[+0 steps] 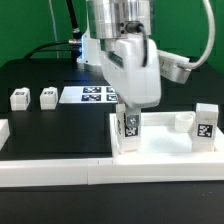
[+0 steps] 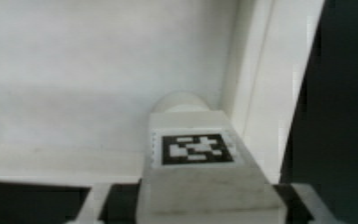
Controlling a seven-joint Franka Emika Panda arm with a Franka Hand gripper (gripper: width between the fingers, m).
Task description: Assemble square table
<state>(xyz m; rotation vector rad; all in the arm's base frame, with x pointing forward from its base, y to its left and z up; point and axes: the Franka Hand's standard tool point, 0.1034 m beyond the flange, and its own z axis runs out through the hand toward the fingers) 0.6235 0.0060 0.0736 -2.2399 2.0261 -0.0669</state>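
Observation:
The white square table top (image 1: 165, 148) lies at the exterior view's right front, rim up. My gripper (image 1: 130, 116) is shut on a white tagged leg (image 1: 130, 126) and holds it upright over the top's near-left corner; whether it touches the socket I cannot tell. In the wrist view the leg (image 2: 197, 150) stands between my fingers (image 2: 115, 204), tag facing the camera, with the top's inner face and raised rim (image 2: 250, 80) behind it. A second leg (image 1: 205, 122) stands upright at the top's right corner. Two more legs (image 1: 18, 98) (image 1: 48, 96) lie on the black table at the left.
The marker board (image 1: 92, 95) lies flat behind the arm. A long white border rail (image 1: 50, 172) runs along the front edge and another piece (image 1: 3, 130) sits at the left edge. The black table (image 1: 50, 125) shows between the loose legs and the rail.

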